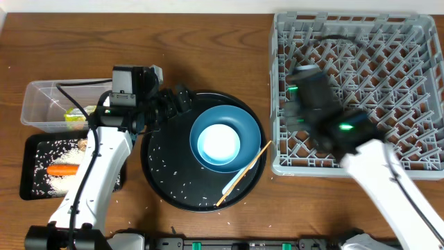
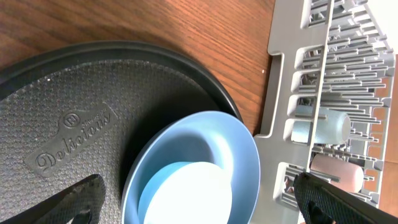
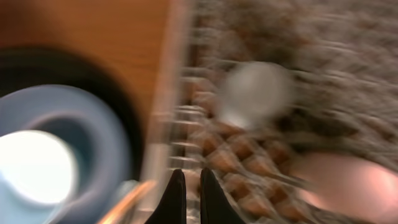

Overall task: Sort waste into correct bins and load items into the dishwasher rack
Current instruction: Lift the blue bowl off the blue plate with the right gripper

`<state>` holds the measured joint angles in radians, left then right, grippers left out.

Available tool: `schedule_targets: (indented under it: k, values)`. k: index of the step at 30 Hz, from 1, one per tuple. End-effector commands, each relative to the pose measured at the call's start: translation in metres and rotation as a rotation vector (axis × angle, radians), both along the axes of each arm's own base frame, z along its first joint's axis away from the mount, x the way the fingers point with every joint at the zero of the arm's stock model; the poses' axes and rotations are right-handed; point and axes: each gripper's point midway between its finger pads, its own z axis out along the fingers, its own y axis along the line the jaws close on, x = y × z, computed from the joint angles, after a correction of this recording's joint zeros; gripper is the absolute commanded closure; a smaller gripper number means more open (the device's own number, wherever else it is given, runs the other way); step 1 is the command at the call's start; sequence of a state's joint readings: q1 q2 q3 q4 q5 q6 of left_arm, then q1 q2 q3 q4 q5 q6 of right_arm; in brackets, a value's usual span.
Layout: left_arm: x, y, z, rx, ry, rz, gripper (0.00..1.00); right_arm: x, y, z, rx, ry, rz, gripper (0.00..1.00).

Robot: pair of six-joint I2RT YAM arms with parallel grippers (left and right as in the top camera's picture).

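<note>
Your left gripper (image 2: 198, 186) hangs at the edge of the round black tray (image 1: 166, 180), fingers spread wide and empty. Just beside it, the pale-blue bowl (image 1: 218, 142) sits in the dark-blue plate (image 1: 248, 125). Your right gripper (image 3: 186, 196), blurred, has its fingers closed together on nothing, over the dishwasher rack (image 1: 416, 42).

The one readable mark is the raised script word "Delicious" on the floor of the round black tray (image 2: 68, 93), with a small circled emblem above it; the finer lettering alongside is illegible.
</note>
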<state>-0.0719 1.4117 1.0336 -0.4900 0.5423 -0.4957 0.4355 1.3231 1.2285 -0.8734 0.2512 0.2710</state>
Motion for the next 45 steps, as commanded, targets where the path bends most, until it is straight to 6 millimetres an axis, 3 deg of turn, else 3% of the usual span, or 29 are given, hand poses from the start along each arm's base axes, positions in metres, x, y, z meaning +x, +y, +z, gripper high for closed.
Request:
schedule_targets:
  k: [1,9,13,15,18,25,35,41,42,44,45]
  values:
    - [0.001,0.004,-0.001,0.016,-0.008,0.004,0.02,-0.003,-0.054,0.021,-0.065,-0.046,-0.095,0.99]
    - [0.001,0.004,-0.001,0.016,-0.008,0.004,0.02,-0.022,-0.009,0.023,0.277,0.051,0.104,0.98]
    - [0.001,0.004,-0.001,0.016,-0.008,0.004,0.02,-0.027,0.022,0.015,0.368,0.119,0.162,0.91]
    - [0.001,0.004,-0.001,0.016,-0.008,0.004,0.02,-0.030,0.039,0.005,0.366,0.157,0.209,0.76]
    - [0.001,0.004,-0.001,0.016,-0.008,0.004,0.02,-0.036,0.068,-0.014,0.345,0.226,0.287,0.64]
    - [0.001,0.004,-0.001,0.016,-0.008,0.004,0.02,-0.041,0.140,-0.080,0.263,0.350,0.439,0.63]
    - [0.001,0.004,-0.001,0.016,-0.008,0.004,0.02,-0.036,0.169,-0.177,0.118,0.450,0.416,0.66]
    - [0.001,0.004,-0.001,0.016,-0.008,0.004,0.02,-0.038,0.167,-0.205,0.090,0.501,0.407,0.71]
    - [0.001,0.004,-0.001,0.016,-0.008,0.004,0.02,-0.038,0.167,-0.208,0.088,0.505,0.406,0.74]
    - [0.001,0.004,-0.001,0.016,-0.008,0.004,0.02,-0.038,0.167,-0.208,0.089,0.504,0.406,0.99]
    - [0.001,0.004,-0.001,0.016,-0.008,0.004,0.02,-0.037,0.167,-0.207,0.090,0.501,0.407,0.99]
